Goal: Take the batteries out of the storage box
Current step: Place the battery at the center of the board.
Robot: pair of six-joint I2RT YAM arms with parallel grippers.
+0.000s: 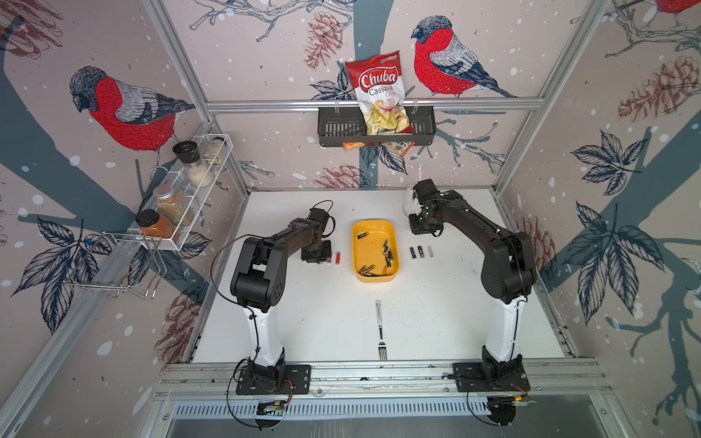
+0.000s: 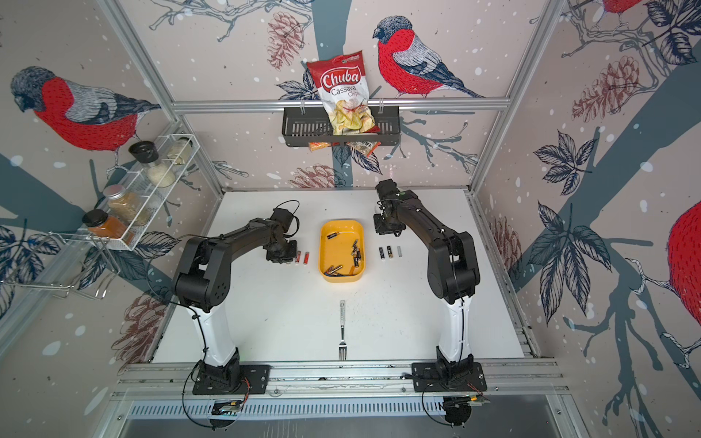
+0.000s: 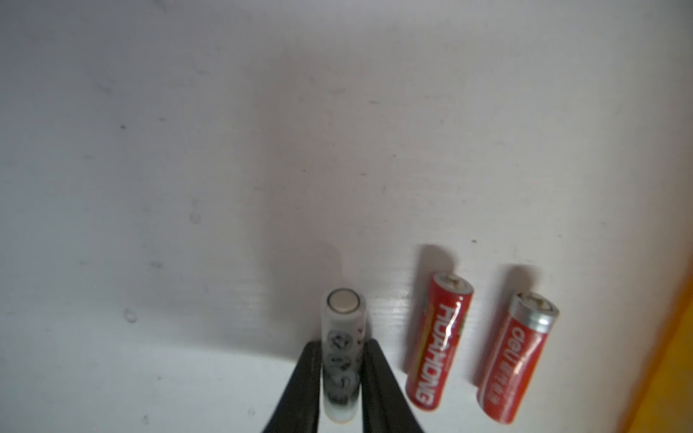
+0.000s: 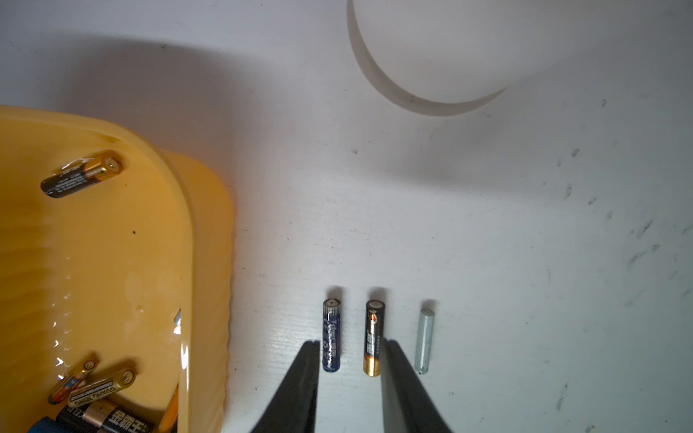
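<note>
Left gripper (image 3: 341,342) clamps white battery (image 3: 343,318), seemingly aligning it beside red batteries (image 3: 438,341) left of storage box (image 1: 373,242); right gripper (image 4: 350,343) part-open, empty.

Yellow storage box (image 2: 338,246) holds batteries (image 2: 356,255) (others lie on the table (image 2: 284,322) beside it).

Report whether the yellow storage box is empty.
Not empty. The yellow storage box holds several batteries lying loose on its floor, in both top views.

Yellow box (image 1: 370,252) sits mid-frame in both top views, black-and-copper batteries (image 1: 387,255) lying scattered inside. Left of it lie two red batteries (image 3: 438,341) and a white battery (image 3: 342,318), flanked by my left claw (image 3: 342,342). Right of it: blue battery (image 4: 331,337), black-gold battery (image 4: 375,337), silver battery (image 4: 425,339), parallel and apart.
</note>
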